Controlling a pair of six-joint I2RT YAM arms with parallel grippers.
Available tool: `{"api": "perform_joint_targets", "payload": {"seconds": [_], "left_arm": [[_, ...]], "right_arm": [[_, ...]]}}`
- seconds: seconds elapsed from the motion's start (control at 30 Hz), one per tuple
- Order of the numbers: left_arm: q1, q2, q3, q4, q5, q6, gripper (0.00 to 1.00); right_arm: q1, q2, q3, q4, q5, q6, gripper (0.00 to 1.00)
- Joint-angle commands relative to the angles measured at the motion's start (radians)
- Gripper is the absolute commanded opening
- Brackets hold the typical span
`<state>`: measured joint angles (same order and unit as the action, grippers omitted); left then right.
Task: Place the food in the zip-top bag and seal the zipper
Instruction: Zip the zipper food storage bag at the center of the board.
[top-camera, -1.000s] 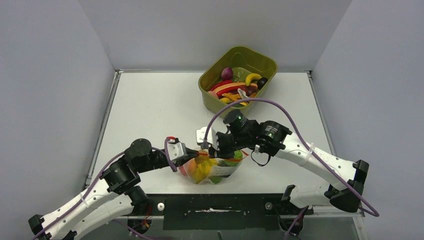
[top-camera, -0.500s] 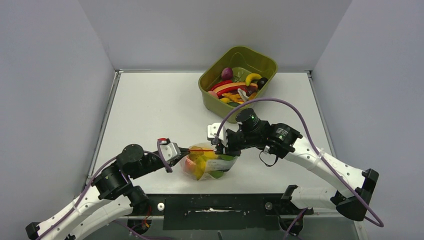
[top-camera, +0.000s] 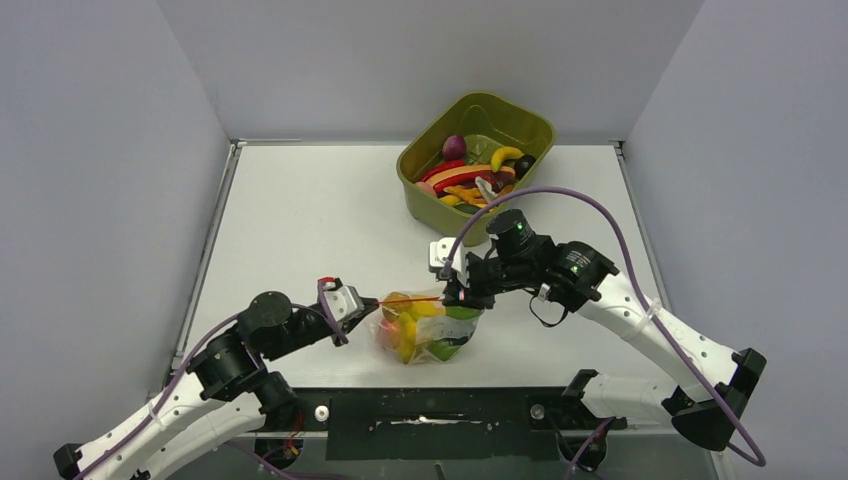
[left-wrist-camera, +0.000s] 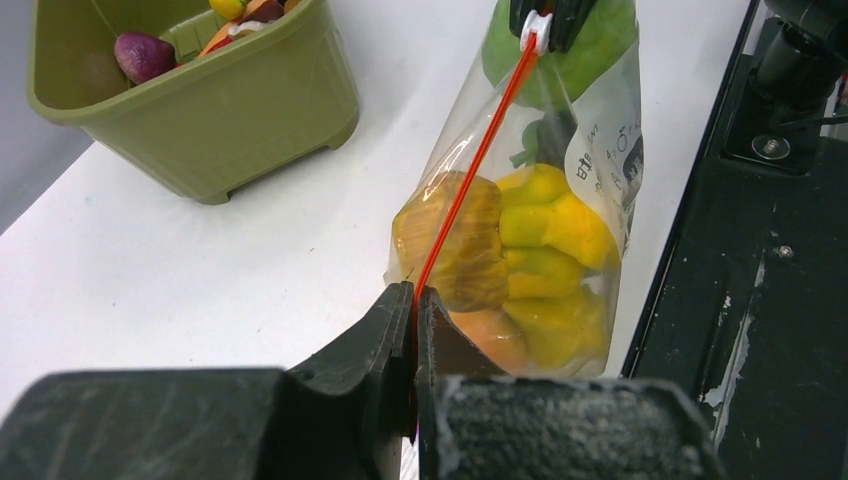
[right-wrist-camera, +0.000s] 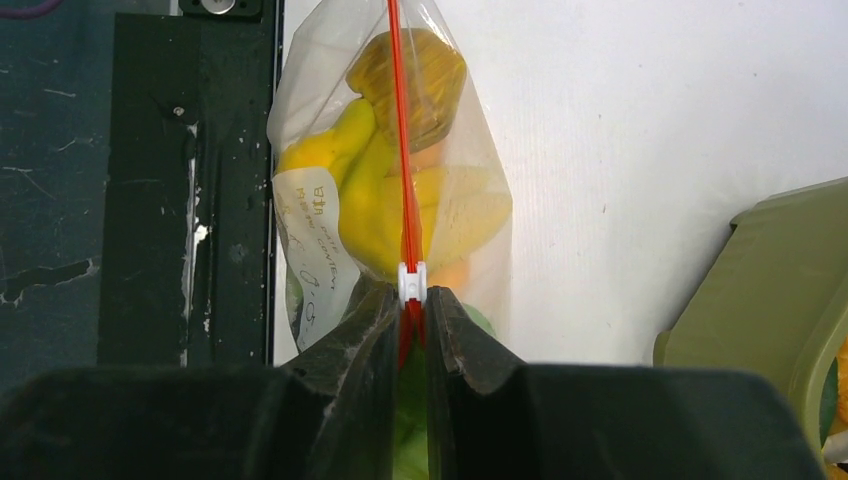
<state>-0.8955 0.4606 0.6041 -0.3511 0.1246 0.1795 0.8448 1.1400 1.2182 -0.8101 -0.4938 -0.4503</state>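
White table (top-camera: 300, 220), seen from above, with a black rail (top-camera: 430, 410) along its near edge. The left arm (top-camera: 200, 390) and right arm (top-camera: 640, 320) reach inward from the near corners and meet over the front centre of the table. An olive-green tub (top-camera: 536, 120) sits at the far edge, right of centre and well apart from both arms; it holds loose toy pieces (top-camera: 470, 175), among them a purple one (top-camera: 454, 146) and a yellow banana (top-camera: 506, 155). The zip-top bag (top-camera: 428, 325), clear and crinkled with a printed label, hangs mouth-up between the two grippers, just beside the black rail; whether its base rests on the table cannot be told. The food (top-camera: 410, 330) lies inside the bag: yellow bananas and a ribbed orange-brown piece toward the left arm's side, a green piece toward the right arm's side. The left gripper (top-camera: 372, 303) is clenched on the end of the zipper (top-camera: 410, 299) nearest it, its fingers pressed together with the strip between them. The right gripper (top-camera: 452, 296) is clamped on the slider, partway along the zipper. The orange-red strip runs taut and straight between the two grips. The small white slider (right-wrist-camera: 411, 282) sits on the strip at the right gripper's fingertips, touching them.
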Motion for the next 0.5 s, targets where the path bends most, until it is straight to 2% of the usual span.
{"api": "perform_joint_targets", "payload": {"seconds": [0.0, 0.07, 0.13, 0.17, 0.2, 0.3, 0.47], "left_arm": [[0.016, -0.031, -0.017, 0.005, -0.072, -0.003, 0.0], [0.016, -0.027, -0.032, 0.062, -0.029, -0.023, 0.03], [0.016, -0.005, -0.028, 0.093, 0.027, -0.029, 0.3], [0.016, 0.012, -0.013, 0.104, 0.052, -0.029, 0.38], [0.016, 0.028, -0.002, 0.115, 0.073, -0.028, 0.42], [0.016, 0.066, 0.013, 0.162, 0.121, -0.018, 0.46], [0.015, 0.133, 0.001, 0.221, 0.111, 0.03, 0.49]], "right_arm": [[-0.045, -0.034, 0.074, -0.182, 0.059, -0.031, 0.0], [-0.036, 0.006, 0.139, -0.215, 0.037, -0.032, 0.0], [-0.021, 0.059, 0.226, -0.274, 0.047, -0.03, 0.0], [-0.01, 0.079, 0.265, -0.304, 0.07, -0.026, 0.0], [-0.002, 0.097, 0.291, -0.323, 0.084, -0.021, 0.0], [0.017, 0.133, 0.306, -0.353, 0.098, -0.019, 0.0], [0.053, 0.187, 0.293, -0.337, 0.103, -0.012, 0.0]]}}
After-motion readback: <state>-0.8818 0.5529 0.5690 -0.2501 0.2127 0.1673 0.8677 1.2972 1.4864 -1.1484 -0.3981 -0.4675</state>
